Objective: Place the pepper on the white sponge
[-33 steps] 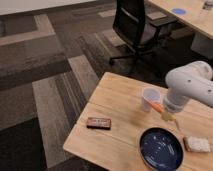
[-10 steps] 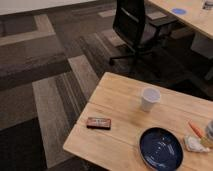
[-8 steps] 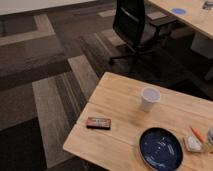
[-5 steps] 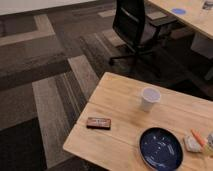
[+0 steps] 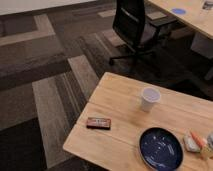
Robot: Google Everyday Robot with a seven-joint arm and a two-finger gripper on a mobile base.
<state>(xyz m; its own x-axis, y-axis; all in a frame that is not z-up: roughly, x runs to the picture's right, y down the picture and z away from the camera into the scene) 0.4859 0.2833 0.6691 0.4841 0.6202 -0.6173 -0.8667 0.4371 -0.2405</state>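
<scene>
Four things are carried by the wooden surface [image 5: 120, 100], and nearest the camera the dark blue plate [image 5: 161, 148] is seen close to the front edge. Just beside its right rim the white sponge [image 5: 189, 144] is found, and the pepper [image 5: 197, 138] is seen slantwise above the sponge. Only a sliver of the gripper [image 5: 208, 146] is shown at the right border, just beside the pepper; whether it is apart, together or clamped on the pepper cannot be told. Nothing of the arm's pose can be read, since the rest of it is cut off by the frame.

The placing step is judged to be nearly finished. What is called for next is a clean release and a careful withdrawal, so that the slim pepper is not rolled off the small block.

Further left a dark rectangular box with red markings [image 5: 98, 123] is laid flat, well apart from the plate. Beyond it a white translucent cup [image 5: 150, 99] is stood upright. Farther off, a black office chair [image 5: 134, 25] is seen on the patterned carpet [image 5: 45, 75]
</scene>
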